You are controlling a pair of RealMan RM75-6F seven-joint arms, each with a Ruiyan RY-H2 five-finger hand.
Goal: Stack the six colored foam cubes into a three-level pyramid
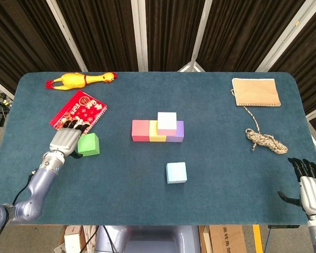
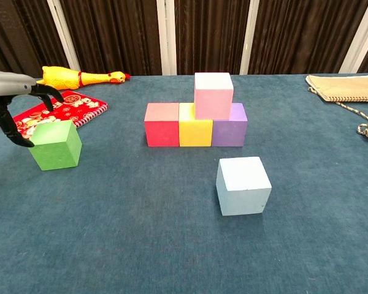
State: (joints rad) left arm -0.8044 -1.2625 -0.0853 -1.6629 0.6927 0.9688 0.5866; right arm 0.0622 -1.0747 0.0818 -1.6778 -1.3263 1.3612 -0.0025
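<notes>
Left hand (image 2: 15, 104) hovers w/ fingers apart just left of green cube (image 2: 56, 144), well left of red-yellow-purple row (image 2: 195, 125); right hand (image 1: 309, 185) spread, empty.

L hand (image 1: 65, 140) low at table's left side, palm down, dark fingers (image 2: 46, 94) spread and arched, gripping nothing; grey forearm runs back to lower-left corner. R hand (image 1: 308, 182) at far lower-right edge, fingers upright and apart, holding nothing.
</notes>
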